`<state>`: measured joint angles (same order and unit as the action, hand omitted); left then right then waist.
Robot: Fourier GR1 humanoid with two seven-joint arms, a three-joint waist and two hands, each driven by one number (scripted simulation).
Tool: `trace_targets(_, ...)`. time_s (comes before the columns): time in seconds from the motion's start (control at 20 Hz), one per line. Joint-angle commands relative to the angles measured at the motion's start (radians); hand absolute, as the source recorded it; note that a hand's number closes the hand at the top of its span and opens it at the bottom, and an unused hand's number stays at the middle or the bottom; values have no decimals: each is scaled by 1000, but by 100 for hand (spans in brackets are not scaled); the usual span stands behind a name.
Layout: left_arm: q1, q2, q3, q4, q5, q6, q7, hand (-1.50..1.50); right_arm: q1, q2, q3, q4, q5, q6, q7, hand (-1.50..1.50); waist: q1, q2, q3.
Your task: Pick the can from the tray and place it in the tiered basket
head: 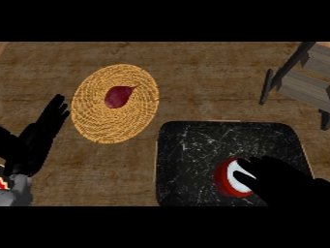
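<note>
can (228, 180) on black tray (196, 145), near its lower middle; right hand (281, 181) covers can's right side, cannot tell if clamped; left hand (35, 138) at table's left, fingers straight, holding nothing; tiered basket (310, 80) top right, apart from tray

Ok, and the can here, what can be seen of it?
The can shows as a white face inside a red rim, apparently upright, seen from above. It sits in the near middle part of the black, white-veined tray. The right hand covers its right side; most of its wall and any label are hidden.
</note>
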<state>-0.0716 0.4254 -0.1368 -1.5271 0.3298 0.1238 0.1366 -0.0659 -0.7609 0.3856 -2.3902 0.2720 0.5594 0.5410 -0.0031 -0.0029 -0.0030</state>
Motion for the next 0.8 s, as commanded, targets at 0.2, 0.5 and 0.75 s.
trace_targets(0.2, 52, -16, 20, -53, -33, -36, -1, 0, -87, 205, 188, 65, 189, -5, 194, -150, 8, 1, 3)
trace_targets(0.5, 35, -57, 37, 0, -56, -48, -11, 0, -20, 222, 267, 156, 354, -31, 155, -150, 2, 2, 3)
trace_targets(0.75, 80, -68, 41, -123, -91, -27, 51, 0, 38, 192, 202, 240, 438, -125, -46, -150, 4, 1, 4)
